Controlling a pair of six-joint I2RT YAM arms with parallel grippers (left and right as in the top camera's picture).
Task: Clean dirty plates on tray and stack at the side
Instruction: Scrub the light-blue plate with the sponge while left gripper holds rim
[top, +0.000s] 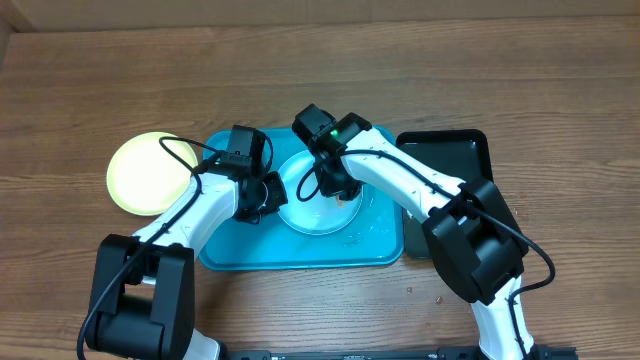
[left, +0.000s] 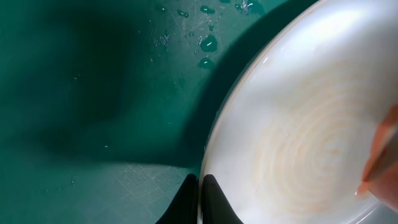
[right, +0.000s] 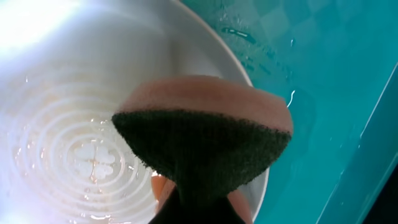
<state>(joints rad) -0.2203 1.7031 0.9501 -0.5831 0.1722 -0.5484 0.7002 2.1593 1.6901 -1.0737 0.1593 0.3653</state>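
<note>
On the turquoise tray (top: 230, 255), mid-table: white plate (top: 300, 215). Yellow-green plate (top: 145, 172) off-tray, on the table to the left. Right gripper (top: 332, 188) over the white plate's right part, clamped around a sponge (right: 205, 137) held against it. Left gripper (left: 200, 186) pinched tight on that plate's left rim. Smear hard to make out under glare; right fingertips hidden behind sponge.

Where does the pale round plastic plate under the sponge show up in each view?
Overhead: pale round plastic plate at the centre of the frame.
Left wrist: the plate fills the right half; left pincer pinches its rim at the bottom.
Right wrist: the plate, upper left, behind the orange-and-green sponge.
Shared landmark: large turquoise plastic tray beneath it.
</note>
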